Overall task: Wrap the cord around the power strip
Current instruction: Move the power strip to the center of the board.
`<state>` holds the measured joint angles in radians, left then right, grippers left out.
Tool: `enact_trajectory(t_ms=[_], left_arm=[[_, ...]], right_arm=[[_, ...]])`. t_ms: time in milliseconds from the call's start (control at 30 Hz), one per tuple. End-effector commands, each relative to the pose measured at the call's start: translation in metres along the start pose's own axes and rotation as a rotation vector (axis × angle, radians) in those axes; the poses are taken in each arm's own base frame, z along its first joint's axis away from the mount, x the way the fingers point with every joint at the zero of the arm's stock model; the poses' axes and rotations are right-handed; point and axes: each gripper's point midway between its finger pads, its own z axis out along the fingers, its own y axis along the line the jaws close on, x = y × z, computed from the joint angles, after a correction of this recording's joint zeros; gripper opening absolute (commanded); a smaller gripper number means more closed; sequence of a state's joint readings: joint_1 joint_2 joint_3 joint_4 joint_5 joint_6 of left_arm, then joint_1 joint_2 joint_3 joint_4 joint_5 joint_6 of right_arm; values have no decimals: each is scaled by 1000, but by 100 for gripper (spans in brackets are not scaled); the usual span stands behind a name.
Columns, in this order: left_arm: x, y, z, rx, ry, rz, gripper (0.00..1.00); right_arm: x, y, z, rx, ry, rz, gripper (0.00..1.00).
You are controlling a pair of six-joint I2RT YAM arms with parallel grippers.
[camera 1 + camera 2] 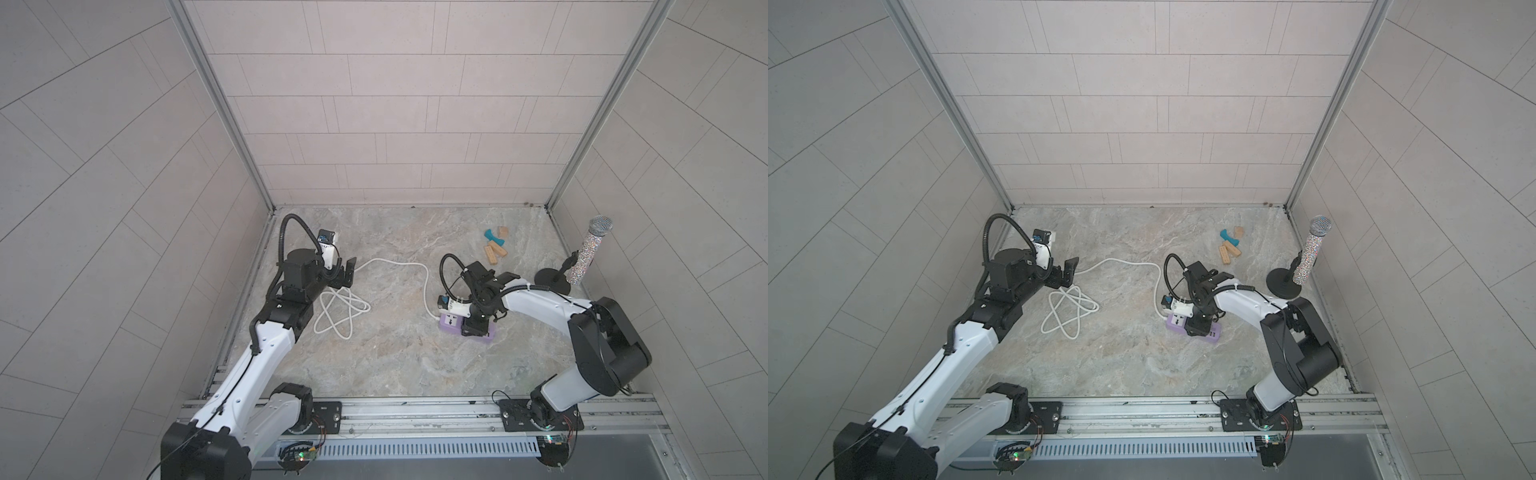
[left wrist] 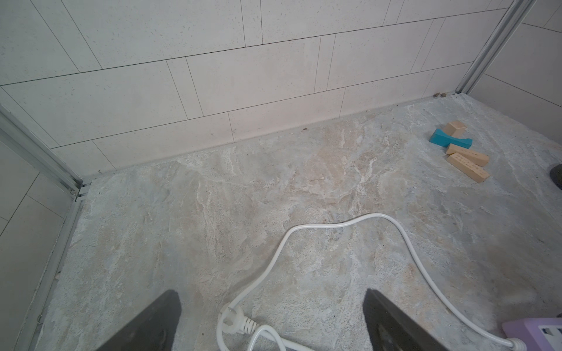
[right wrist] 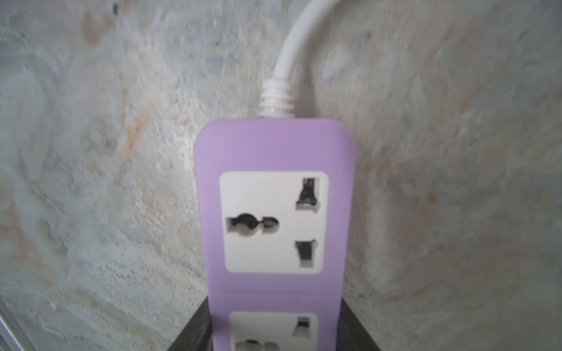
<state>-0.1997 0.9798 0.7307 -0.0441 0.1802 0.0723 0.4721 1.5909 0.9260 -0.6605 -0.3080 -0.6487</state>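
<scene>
One lilac power strip [image 3: 273,146] lies flat right of centre. The right gripper [image 3: 275,332] straddles it; I cannot tell if it pinches yet. Squeeze the long sides squarely, clear of the cord [image 3: 289,51] root. The left gripper [image 2: 270,322] gapes empty over the plug [image 2: 232,317].

We see the long white and black left arm [image 1: 270,345] reach out low from its base, with the wrist turned to the side. The black left gripper [image 1: 347,275] is at its end, and its two dark fingers [image 2: 146,322] stand wide apart. The white and black right arm [image 1: 540,301] bends at the elbow and reaches down. The black right gripper [image 1: 473,329] points straight down, and its fingers [image 3: 197,331] press on both long sides of the small lilac plastic power strip [image 3: 273,146].
</scene>
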Motion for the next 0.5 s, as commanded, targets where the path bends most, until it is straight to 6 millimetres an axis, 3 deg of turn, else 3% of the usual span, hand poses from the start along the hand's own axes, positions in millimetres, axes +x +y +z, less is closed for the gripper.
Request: enact_trajectory(t_ms=[0,133,200,367,467], left_arm=[[-4,-3,-5,10,-18,28,99],[-3,-3,-6,8,-14,30,99],[-4,-3,-7,6,-15,35,99],[-4,-1,-11,-3,-14,51,99],[-6,-1,-12,-4,-16,54,99]], right_arm=[[-25,-1,2,-21,-10,28,44],[-54,-9,4,-33,-38,75,54],[-58,-11,5,-37,-42,75,61],[-38,-12,1,-15,-7,58,83],[-25,-12,-8,-10,-28,40,90]])
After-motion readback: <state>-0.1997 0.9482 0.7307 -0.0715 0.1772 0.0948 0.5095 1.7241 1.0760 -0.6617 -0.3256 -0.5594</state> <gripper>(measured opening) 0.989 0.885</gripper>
